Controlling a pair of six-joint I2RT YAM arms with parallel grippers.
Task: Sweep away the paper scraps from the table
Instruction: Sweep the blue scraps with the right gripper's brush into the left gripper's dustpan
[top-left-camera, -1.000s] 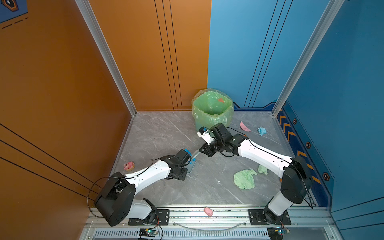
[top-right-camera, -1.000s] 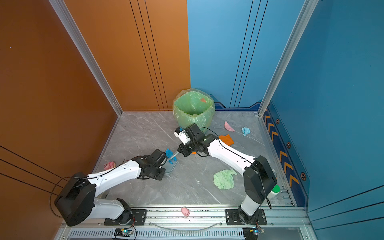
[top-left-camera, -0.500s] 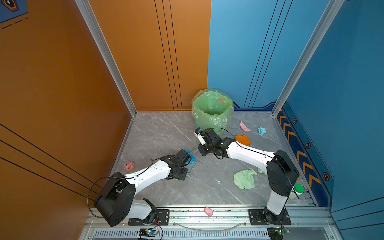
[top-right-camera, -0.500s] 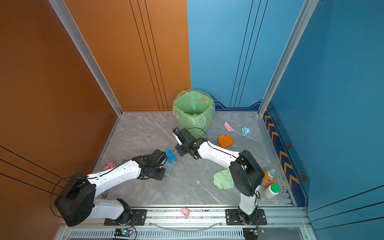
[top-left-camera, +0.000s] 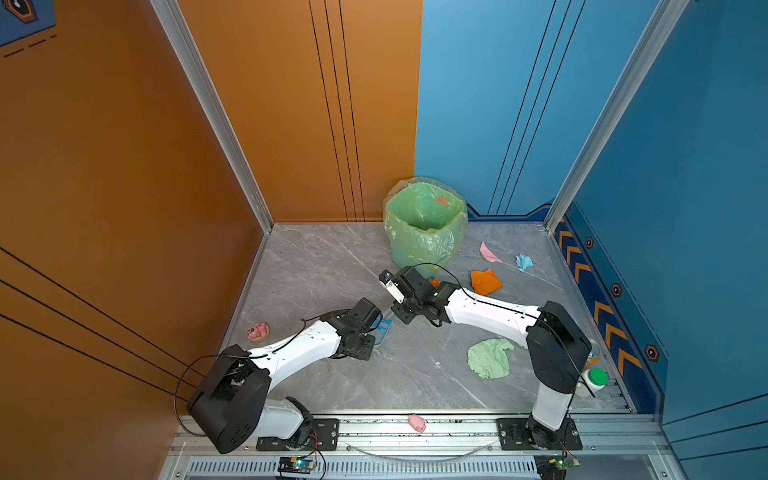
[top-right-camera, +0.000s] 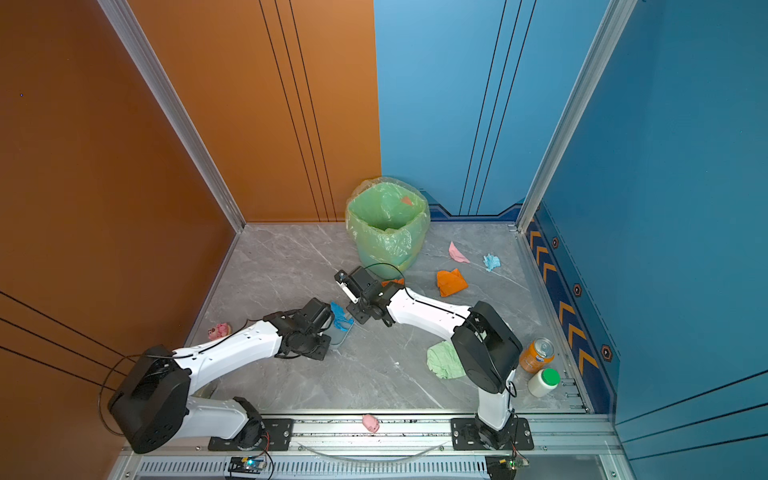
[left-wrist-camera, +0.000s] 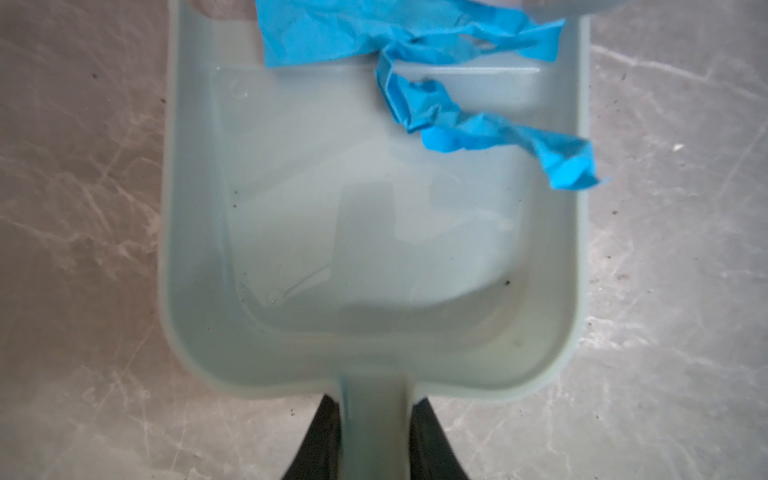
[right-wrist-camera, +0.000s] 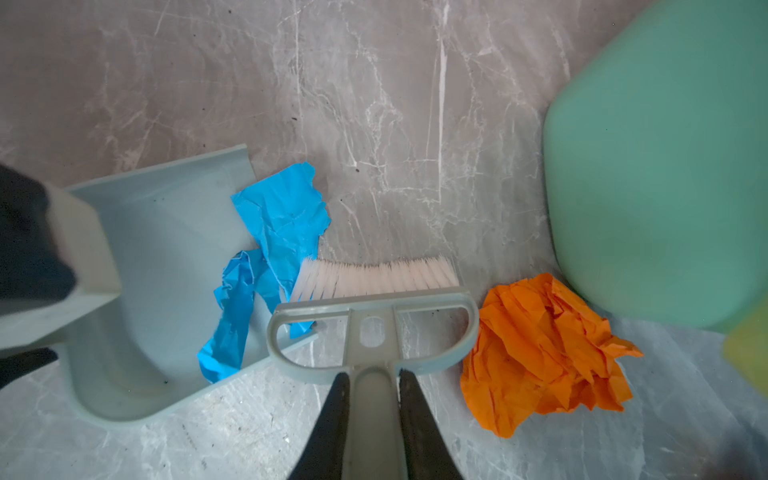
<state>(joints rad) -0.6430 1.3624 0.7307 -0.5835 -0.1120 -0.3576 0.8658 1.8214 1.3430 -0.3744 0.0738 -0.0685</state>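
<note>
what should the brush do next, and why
Probably a short stroke of the brush toward the dustpan: the blue scrap lies half over the pan's lip, bristles right beside it, so a nudge should push it fully in.

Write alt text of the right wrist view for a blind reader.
The right gripper, shut on a grey hand brush, holds the bristles against a blue paper scrap lying partly in a dustpan; an orange scrap lies beside the brush.
</note>
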